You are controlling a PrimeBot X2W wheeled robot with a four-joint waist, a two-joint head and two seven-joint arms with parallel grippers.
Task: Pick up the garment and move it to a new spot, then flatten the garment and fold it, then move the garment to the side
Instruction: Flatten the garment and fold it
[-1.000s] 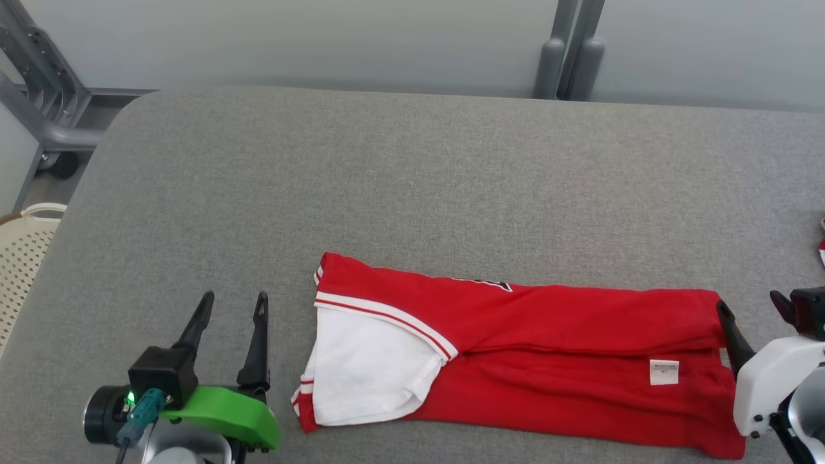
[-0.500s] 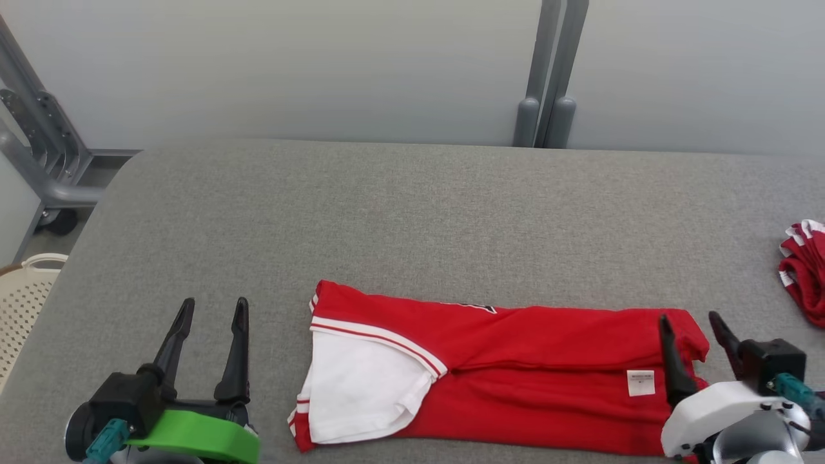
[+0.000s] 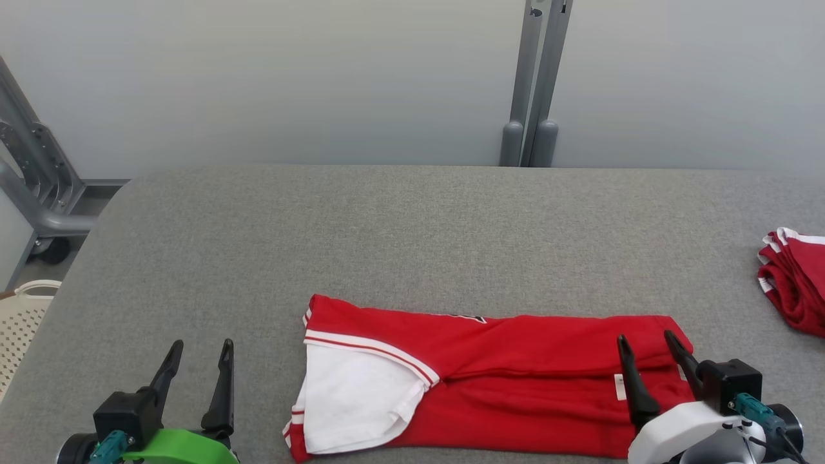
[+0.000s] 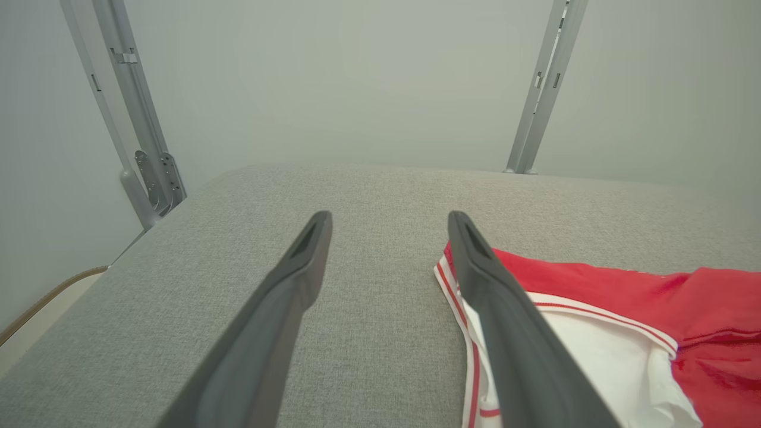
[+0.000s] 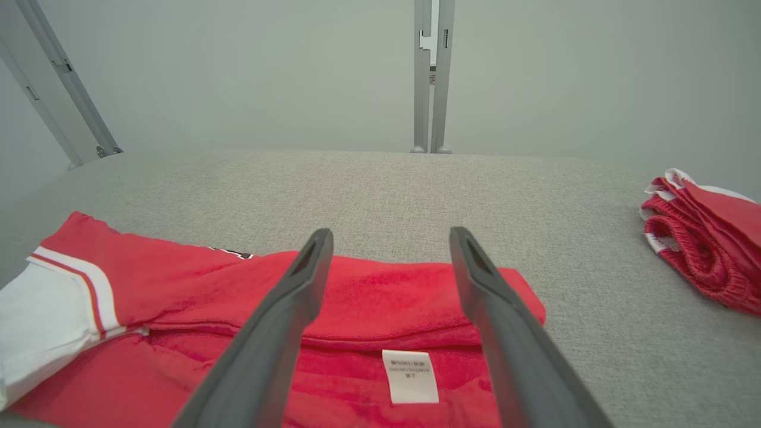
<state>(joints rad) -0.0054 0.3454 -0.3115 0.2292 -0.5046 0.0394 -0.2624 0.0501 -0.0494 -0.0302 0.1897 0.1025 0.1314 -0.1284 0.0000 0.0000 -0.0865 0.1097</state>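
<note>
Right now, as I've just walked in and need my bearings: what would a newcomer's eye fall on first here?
The red garment lies folded lengthwise near the front of the grey table, its white sleeve at the left end. The right gripper is open at its right end; the left gripper is open over bare table beside the sleeve. A second red bundle sits apart at the far right.

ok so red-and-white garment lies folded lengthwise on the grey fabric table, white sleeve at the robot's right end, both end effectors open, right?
No: the white sleeve is at the robot's left end of the red-and-white garment, by the left end effector; the head view shows it. Otherwise right: folded lengthwise on the grey fabric table, that and the right end effector both open.
</note>
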